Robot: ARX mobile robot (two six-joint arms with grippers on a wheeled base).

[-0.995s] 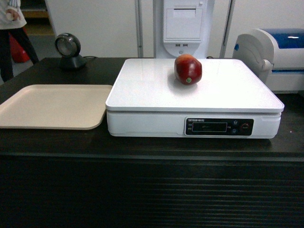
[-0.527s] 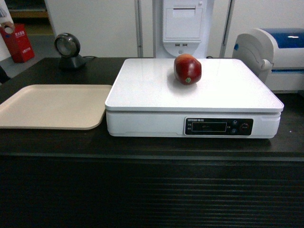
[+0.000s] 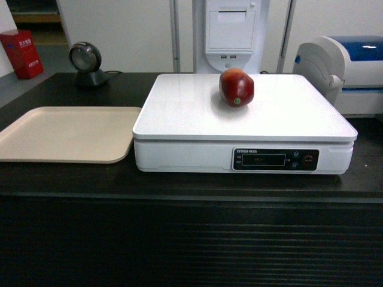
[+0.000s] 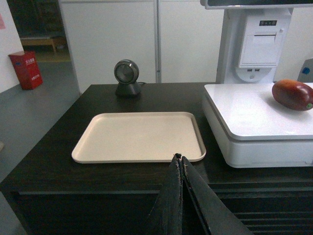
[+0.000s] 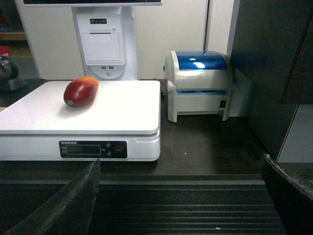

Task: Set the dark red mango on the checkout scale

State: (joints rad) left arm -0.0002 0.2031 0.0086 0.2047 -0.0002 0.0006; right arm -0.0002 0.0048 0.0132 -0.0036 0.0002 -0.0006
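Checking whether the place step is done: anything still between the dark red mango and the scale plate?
Nothing visible. The dark red mango already lies on the scale top plate, toward its back, with nothing under or against it. The left gripper is shut and the right gripper open, both back at the checkout front edge, clear of the fruit.

Left gripper has dark, tapered, matte jaws; right gripper has the same

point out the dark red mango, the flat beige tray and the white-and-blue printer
dark red mango (image 3: 236, 87), head view, middle of its glossy skin
flat beige tray (image 4: 139, 136), left wrist view, bare floor
white-and-blue printer (image 5: 200, 83), right wrist view, white front below blue lid
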